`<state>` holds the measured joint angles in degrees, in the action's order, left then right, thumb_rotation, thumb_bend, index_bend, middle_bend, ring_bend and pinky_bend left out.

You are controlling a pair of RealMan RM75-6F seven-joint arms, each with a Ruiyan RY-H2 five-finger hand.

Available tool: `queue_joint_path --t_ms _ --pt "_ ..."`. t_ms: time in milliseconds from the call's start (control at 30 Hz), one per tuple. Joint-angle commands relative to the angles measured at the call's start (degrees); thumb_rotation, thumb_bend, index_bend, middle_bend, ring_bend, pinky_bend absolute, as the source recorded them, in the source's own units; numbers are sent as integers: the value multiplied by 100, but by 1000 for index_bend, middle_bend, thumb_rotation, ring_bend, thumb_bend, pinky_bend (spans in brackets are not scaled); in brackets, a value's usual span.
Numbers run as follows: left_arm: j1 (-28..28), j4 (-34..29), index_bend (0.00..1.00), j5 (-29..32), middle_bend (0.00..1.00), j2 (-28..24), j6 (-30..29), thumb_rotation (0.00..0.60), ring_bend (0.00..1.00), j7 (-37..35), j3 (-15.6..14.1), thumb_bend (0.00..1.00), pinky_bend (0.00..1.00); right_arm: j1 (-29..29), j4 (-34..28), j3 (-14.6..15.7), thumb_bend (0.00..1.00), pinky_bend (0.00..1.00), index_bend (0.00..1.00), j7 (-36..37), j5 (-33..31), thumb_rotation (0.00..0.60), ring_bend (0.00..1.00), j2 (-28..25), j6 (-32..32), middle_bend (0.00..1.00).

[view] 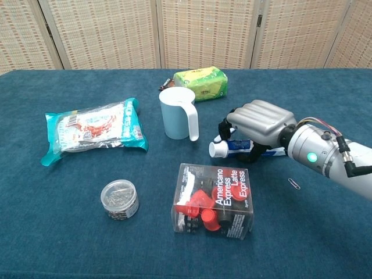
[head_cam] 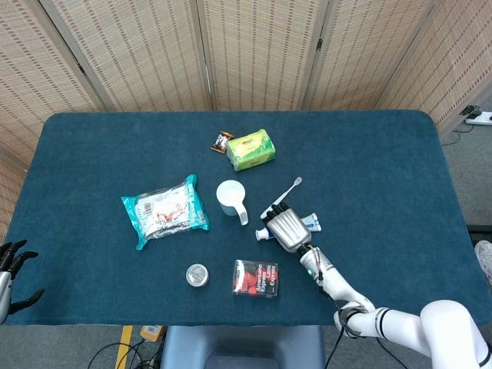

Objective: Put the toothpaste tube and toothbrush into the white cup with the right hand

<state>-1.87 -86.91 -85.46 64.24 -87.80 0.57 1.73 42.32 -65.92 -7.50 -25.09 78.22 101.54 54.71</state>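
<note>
Head view: the cup (head_cam: 229,197) stands near the frame's centre, the snack bag (head_cam: 164,211) to its left, and the box (head_cam: 251,149) with a small packet (head_cam: 222,141) above it. Lower right of the cup lies the toothpaste tube (head_cam: 310,223) under the right hand (head_cam: 286,228), toothbrush (head_cam: 289,191) just above. Along the lower edge sit the tin (head_cam: 197,274) and coffee box (head_cam: 256,278). The left hand (head_cam: 11,270) occupies the lower left corner.

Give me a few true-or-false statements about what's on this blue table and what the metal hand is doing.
1. The right hand is on the blue and white toothpaste tube. True.
2. The toothbrush already stands in the white handled cup. False: it lies on the table beside the hand.
3. The green packet lies farther from the robot than the cup. True.
4. The clear box of red capsules sits left of the teal snack bag. False: it sits to the right.
</note>
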Motion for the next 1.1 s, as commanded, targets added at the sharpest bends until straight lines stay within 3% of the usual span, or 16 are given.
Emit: queue_joint_path --t_ms 33,333,667,1100 --pt "3 -12 321 -6 165 -10 -9 600 128 8 2 204 163 -93 -295 25 300 250 575 288 175 600 235 -205 240 383" --pt "-2 -129 321 -78 165 -53 -50 600 128 85 4 204 163 -413 -1336 56 309 250 612 1810 629 600 261 -857 904 406" --pt "-13 -246 322 -106 165 -128 -68 600 128 168 19 204 163 -630 -1940 48 309 250 628 3373 850 600 294 -1120 1282 435" --pt "-24 -284 322 -142 165 -111 -12 600 128 224 -25 204 163 -1006 -988 186 301 250 631 4621 589 600 295 -1177 1280 438"
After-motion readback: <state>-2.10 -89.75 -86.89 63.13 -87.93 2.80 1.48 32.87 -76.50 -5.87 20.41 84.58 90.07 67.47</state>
